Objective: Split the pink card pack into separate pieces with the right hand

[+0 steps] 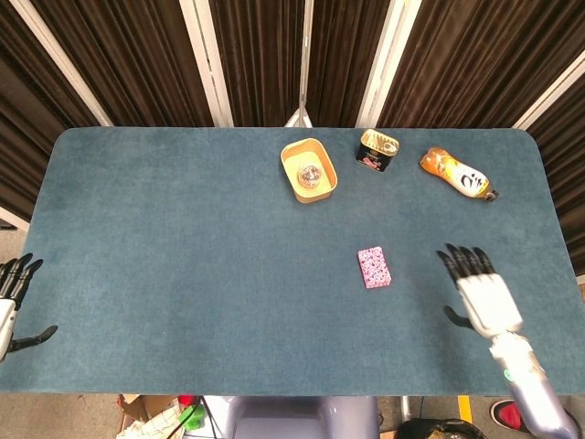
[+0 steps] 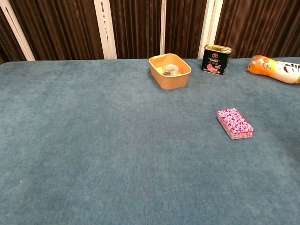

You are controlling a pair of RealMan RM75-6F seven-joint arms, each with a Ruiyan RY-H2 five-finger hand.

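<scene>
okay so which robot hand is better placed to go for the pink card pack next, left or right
Right. The right robot hand is over the table, open, just beside the pink card pack. The left robot hand sits at the left table edge, much farther from the pack.

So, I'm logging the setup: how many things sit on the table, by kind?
Card packs: 1, pink card pack
Trays: 1, yellow tray holding a small item
Tins: 1, dark tin
Bottles: 1, orange bottle lying down
Total: 4
</scene>
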